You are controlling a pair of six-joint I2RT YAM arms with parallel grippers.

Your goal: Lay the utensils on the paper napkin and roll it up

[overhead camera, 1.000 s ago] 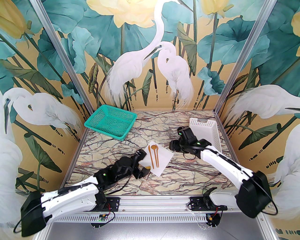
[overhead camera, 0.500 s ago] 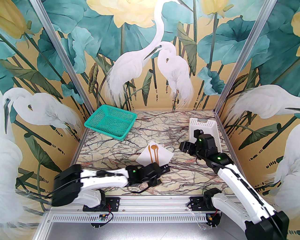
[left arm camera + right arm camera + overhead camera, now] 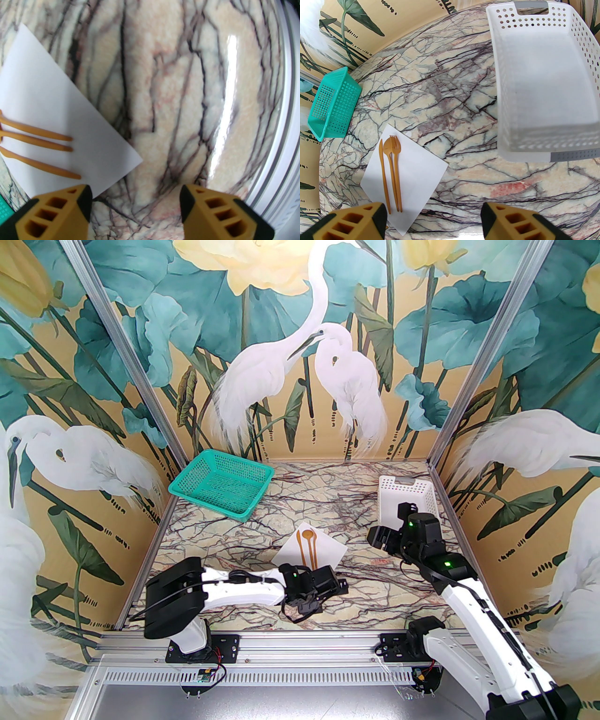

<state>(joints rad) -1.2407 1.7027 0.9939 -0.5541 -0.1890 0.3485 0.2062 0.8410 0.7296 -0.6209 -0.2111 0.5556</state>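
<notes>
3 utensils (image 3: 389,146) on napkin (image 3: 417,168), outside grn basket (image 3: 332,105), wht basket (image 3: 534,140).

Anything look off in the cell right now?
Nothing stands out. The white square paper napkin lies flat with the three orange-brown wooden-looking utensils side by side on it. The green mesh basket and white perforated basket sit upright, empty. The left gripper and right gripper are open, holding nothing.

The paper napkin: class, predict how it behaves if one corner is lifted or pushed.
Probably floppy: the paper napkin is a thin flat sheet, so a lifted corner should bend rather than raise it whole. Likely light, so a push may slide it on the glossy table, though the utensils lying on it may anchor it.
</notes>
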